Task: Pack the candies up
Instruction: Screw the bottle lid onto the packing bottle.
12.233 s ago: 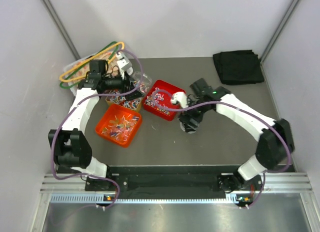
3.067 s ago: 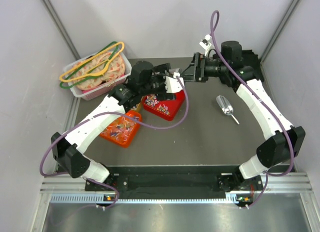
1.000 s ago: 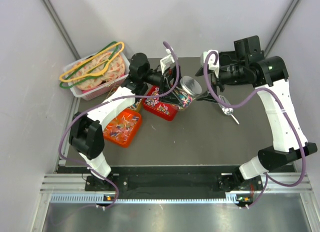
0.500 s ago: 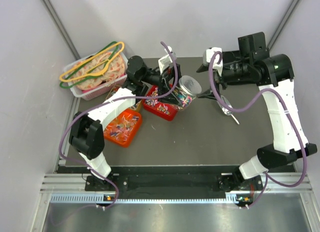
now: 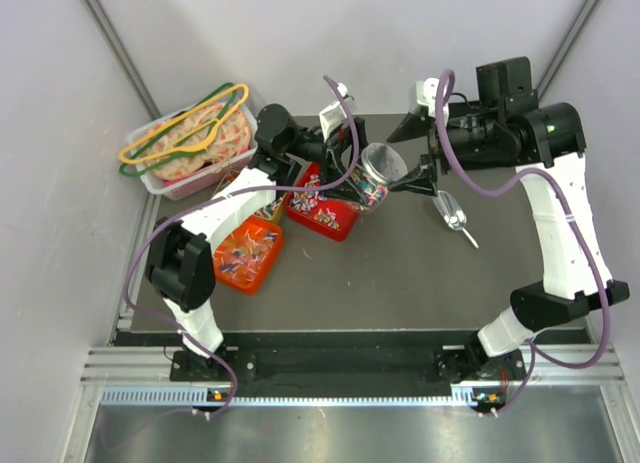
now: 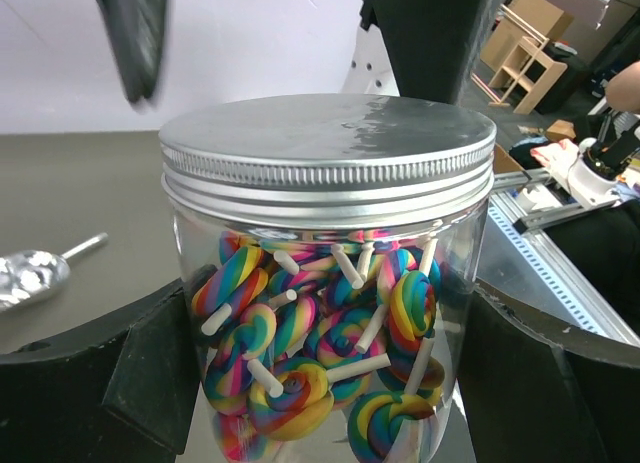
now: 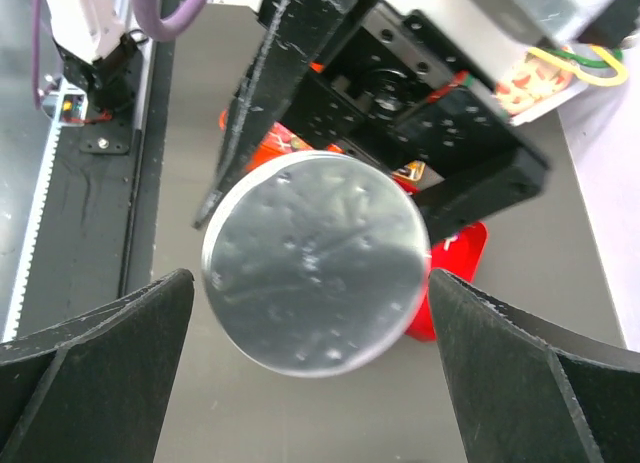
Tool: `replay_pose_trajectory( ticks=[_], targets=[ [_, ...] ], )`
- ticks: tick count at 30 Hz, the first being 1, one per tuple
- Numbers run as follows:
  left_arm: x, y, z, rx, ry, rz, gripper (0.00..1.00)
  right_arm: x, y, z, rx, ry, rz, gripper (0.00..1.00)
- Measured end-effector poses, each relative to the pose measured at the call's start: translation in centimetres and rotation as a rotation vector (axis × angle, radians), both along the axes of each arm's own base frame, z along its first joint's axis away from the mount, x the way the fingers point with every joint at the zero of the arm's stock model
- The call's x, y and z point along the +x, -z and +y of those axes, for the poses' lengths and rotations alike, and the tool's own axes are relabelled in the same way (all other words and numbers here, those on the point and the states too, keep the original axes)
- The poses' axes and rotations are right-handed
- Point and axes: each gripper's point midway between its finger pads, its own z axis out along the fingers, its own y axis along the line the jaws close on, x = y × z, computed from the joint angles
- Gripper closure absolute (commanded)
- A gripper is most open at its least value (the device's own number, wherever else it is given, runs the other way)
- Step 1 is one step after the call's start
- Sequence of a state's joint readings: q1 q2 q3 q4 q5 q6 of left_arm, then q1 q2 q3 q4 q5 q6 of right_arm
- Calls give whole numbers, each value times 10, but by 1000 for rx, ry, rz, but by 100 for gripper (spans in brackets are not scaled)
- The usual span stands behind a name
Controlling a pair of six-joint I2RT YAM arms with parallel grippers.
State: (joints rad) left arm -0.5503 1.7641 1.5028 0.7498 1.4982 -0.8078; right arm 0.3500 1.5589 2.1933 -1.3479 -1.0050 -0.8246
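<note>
My left gripper (image 5: 352, 179) is shut on a clear jar (image 5: 374, 176) with a silver screw lid and holds it above the table, tilted toward the right arm. In the left wrist view the jar (image 6: 330, 313) is full of rainbow swirl candies on white sticks, and the lid (image 6: 328, 143) is on. My left gripper (image 6: 325, 393) clamps its sides. My right gripper (image 5: 409, 154) is open, one finger on each side of the lid (image 7: 315, 263), with gaps on both sides. Small wrapped candies lie in a red tray (image 5: 330, 226) and an orange tray (image 5: 262, 271).
A metal scoop (image 5: 452, 219) lies on the table right of the jar, also seen in the left wrist view (image 6: 30, 273). A clear bin (image 5: 190, 178) with pink-orange items and coloured hangers stands at the back left. Grey walls close in the table.
My right gripper has moved up and now brackets the jar's lid. My left arm has shifted the held jar toward it. Earlier the right gripper left the scoop on the table.
</note>
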Motion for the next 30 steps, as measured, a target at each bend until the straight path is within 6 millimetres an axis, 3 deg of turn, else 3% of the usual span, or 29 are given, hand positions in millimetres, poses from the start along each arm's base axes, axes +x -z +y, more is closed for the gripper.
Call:
replay_pose_trajectory(
  ticks=[6,13,30],
  targets=[
    [10,-7,-6,-13,9,-30,91,4,-1,-2,9,19,10,1],
    [5,-8,-13,-18,16,-24,92,11,-4,-7,57,33,86,1],
    [10,-2,-17,-20,-20,11,93,26,-5,4,125,90,244,1]
  ],
)
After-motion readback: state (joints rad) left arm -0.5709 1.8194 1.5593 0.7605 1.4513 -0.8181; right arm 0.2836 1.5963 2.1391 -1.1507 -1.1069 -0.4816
